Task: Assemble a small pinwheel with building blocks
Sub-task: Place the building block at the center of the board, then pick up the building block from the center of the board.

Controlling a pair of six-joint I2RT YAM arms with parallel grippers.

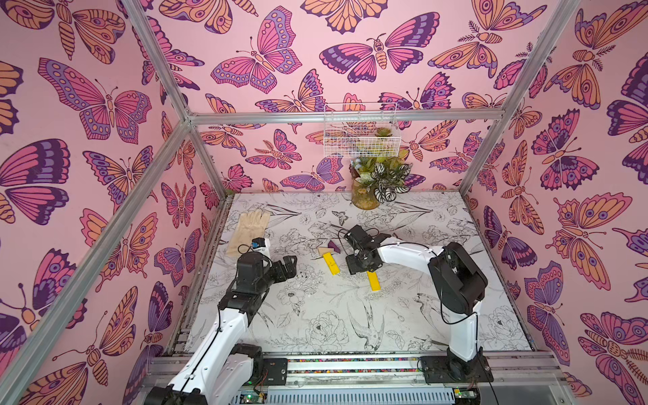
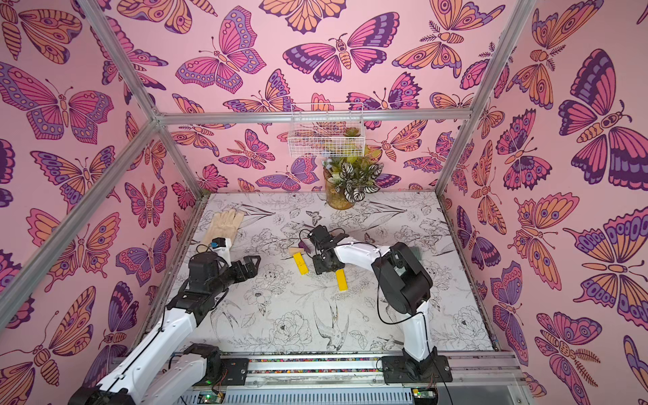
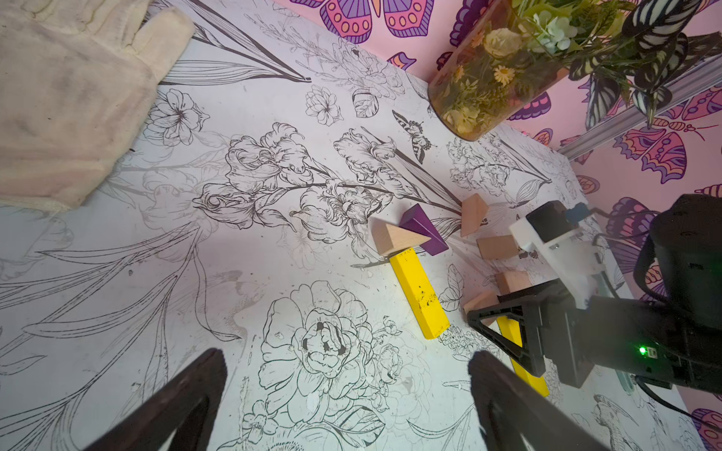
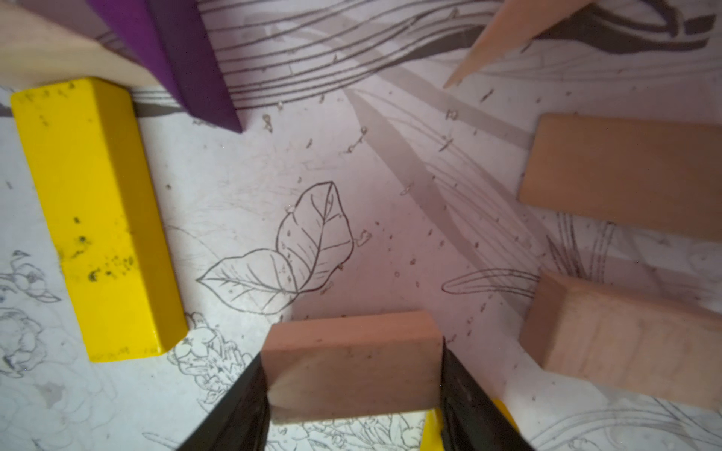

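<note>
The building blocks lie loose mid-table, and no pinwheel figure is in view. A yellow bar touches a beige wedge and a purple wedge at its far end. My right gripper is shut on a beige rectangular block, held low beside the far end of the second yellow bar. Two more beige rectangles and another beige wedge lie close by. My left gripper hovers open and empty to the left of the blocks.
A cream glove lies at the far left of the table. A glass vase with plants stands at the back wall under a white wire basket. Aluminium frame posts line the table's sides.
</note>
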